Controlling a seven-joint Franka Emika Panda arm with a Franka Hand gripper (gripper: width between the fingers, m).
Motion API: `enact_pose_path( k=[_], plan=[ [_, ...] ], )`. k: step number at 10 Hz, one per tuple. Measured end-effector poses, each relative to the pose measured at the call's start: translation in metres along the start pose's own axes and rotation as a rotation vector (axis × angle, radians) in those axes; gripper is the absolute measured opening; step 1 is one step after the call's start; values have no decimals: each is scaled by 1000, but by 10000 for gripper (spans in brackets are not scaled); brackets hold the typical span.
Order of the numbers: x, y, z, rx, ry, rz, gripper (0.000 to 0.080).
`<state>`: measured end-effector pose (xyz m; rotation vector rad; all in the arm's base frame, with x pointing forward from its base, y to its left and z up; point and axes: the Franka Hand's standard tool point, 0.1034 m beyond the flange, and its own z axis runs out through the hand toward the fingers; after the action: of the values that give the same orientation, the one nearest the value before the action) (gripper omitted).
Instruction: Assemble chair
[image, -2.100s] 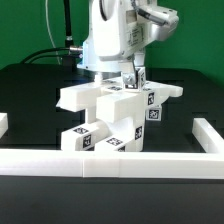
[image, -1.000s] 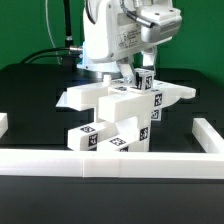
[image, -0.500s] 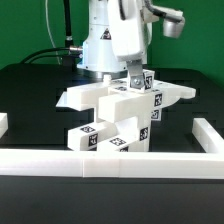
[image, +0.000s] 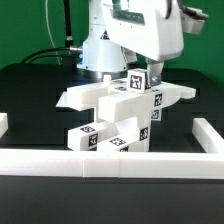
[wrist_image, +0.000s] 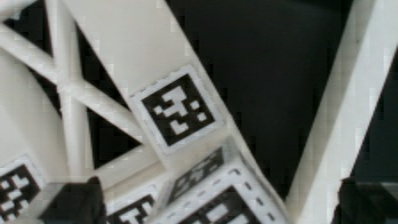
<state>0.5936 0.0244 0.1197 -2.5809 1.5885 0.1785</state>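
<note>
From the outside view, we see the white chair (image: 112, 100) in the middle of the black table (image: 30, 95). It is a pile of blocky white parts with small black-and-white tags on them. It sits just behind the low white wall (image: 110, 160) at the front. The big white arm (image: 105, 40) comes down from above. Its hand (image: 148, 72) is right at the top of the chair, next to a small part with a tag (image: 137, 82). The hand is open, not holding that part. In the wrist view, we are very close to the chair (wrist_image: 125, 40). We see white bars, several big tags (wrist_image: 178, 108) and two dark fingers (wrist_image: 75, 198) at the edge.
</note>
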Motion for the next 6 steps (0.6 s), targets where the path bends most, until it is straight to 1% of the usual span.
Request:
enact_pose_path(
  k=[2, 6],
  plan=[
    [-2, -1, -1, -3, -4, -148, 649],
    [-1, -1, -1, -3, -5, -431, 649]
  ],
)
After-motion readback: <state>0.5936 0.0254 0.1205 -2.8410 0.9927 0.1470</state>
